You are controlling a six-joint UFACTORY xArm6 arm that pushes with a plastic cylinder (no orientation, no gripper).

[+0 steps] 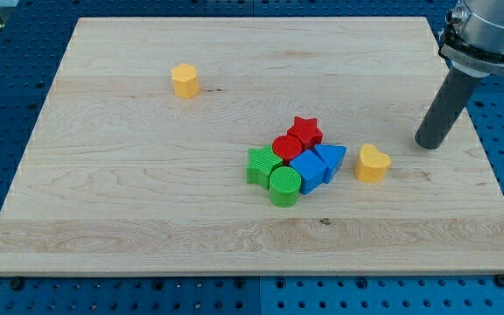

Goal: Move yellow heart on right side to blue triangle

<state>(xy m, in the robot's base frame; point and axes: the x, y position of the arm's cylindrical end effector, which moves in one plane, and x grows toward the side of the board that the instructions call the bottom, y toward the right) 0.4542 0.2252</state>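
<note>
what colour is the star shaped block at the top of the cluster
Red. The star sits at the cluster's top edge in the camera view, touching the red cylinder.

1. My tip (427,144) stands near the wooden table's (103,219) right edge, right of the yellow heart block (372,163).
2. The heart sits just right of the blue triangle block (332,157), apart.
3. A yellow hexagon block (185,80) lies toward the top-left corner.

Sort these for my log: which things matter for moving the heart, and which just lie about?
Job: yellow heart, blue triangle, my tip to the heart's right, apart.
Lying about: yellow block, red star, red cylinder, blue cube, green star, green cylinder.
</note>
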